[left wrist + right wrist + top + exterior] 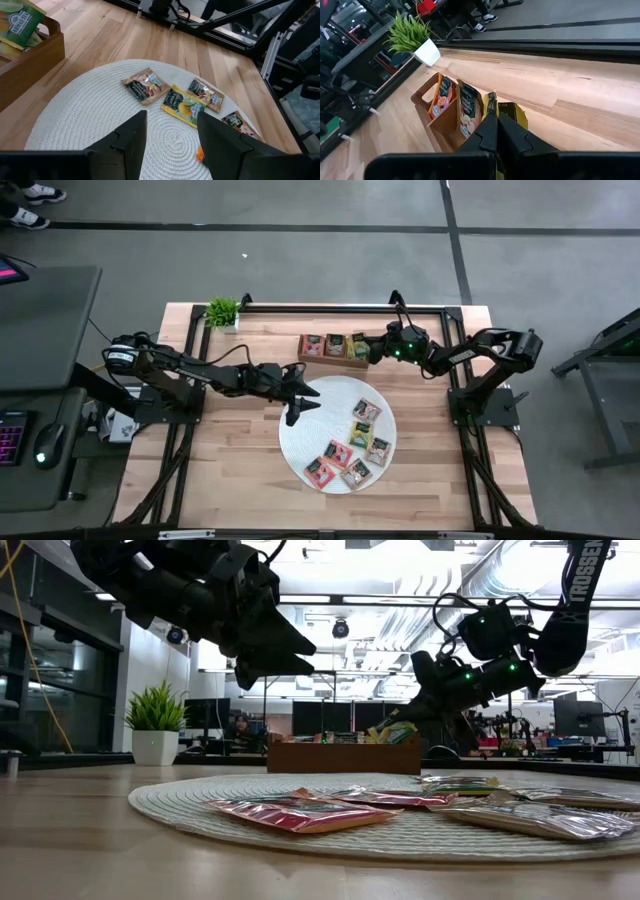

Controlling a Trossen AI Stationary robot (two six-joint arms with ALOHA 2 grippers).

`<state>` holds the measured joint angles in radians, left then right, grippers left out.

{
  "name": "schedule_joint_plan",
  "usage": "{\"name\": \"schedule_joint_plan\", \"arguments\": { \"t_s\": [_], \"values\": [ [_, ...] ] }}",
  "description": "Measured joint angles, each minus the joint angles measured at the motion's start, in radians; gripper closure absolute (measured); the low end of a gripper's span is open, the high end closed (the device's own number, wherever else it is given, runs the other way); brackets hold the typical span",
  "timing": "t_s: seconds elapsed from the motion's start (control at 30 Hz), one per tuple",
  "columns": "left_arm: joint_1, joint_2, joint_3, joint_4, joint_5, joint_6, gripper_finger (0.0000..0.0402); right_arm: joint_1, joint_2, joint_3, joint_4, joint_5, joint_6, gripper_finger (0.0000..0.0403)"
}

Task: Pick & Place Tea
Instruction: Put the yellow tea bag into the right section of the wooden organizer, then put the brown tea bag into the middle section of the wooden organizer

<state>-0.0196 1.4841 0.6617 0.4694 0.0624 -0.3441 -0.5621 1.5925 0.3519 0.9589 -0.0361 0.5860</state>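
Several tea packets [352, 448] lie flat on the round white mat [300, 442]; the left wrist view shows them too [184, 104]. My left gripper [300, 398] hangs open above the mat's far left part with nothing between its fingers [170, 117]. At the far edge, the brown wooden tray [312, 360] holds more packets standing on edge [467, 107]. My right gripper [368, 350] is over the tray's right compartment, shut on a yellow packet [514, 114]. My right gripper pinches the yellow packet between its two fingers at an upper edge [492, 100], which pokes out just past the fingertips. The fingers come slanting down from the table's right side. The packet is tilted [395, 730]; its lower end is hidden behind the tray's near wall.
A small potted plant [222, 310] stands at the table's far left corner. A black metal frame [320, 307] runs along the far edge. Bare wood lies left of the mat and along the near edge.
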Motion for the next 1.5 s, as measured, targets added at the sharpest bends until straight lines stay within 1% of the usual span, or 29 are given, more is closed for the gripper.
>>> {"name": "schedule_joint_plan", "arguments": {
  "t_s": [0.27,0.37,0.47,0.73,0.87,1.03,1.27,1.37,1.5],
  "values": [
    [0.0,0.0,0.0,0.0,0.008,0.002,0.023,0.002,0.0,0.0,-0.026,-0.007,0.017,0.0401],
    [0.0,0.0,0.0,0.0,0.008,0.002,0.023,0.002,0.0,0.0,-0.023,0.001,0.018,0.0392],
    [0.0,0.0,0.0,0.0,0.008,0.002,0.023,0.002,0.0,0.0,-0.023,0.0,0.018,0.0373],
    [0.0,0.0,0.0,0.0,0.01,0.002,0.023,0.002,0.0,0.0,-0.013,-0.001,0.018,0.0293],
    [0.0,0.0,0.0,0.0,0.01,0.002,0.023,-0.003,0.0,0.0,0.013,-0.006,0.007,0.0274],
    [0.0,0.0,0.0,0.0,0.012,0.002,0.023,-0.021,-0.004,0.001,0.1,-0.08,-0.002,0.0279],
    [0.0,0.0,0.0,0.0,0.026,0.005,0.023,-0.019,-0.077,0.004,0.081,-0.176,-0.074,0.0306],
    [0.0,0.0,0.0,0.0,0.026,0.006,0.023,-0.01,-0.137,0.032,-0.024,-0.209,-0.117,0.032],
    [0.0,0.0,0.0,0.0,0.026,0.007,0.023,0.018,-0.231,0.119,-0.293,-0.238,-0.231,0.0337]
  ]
}}
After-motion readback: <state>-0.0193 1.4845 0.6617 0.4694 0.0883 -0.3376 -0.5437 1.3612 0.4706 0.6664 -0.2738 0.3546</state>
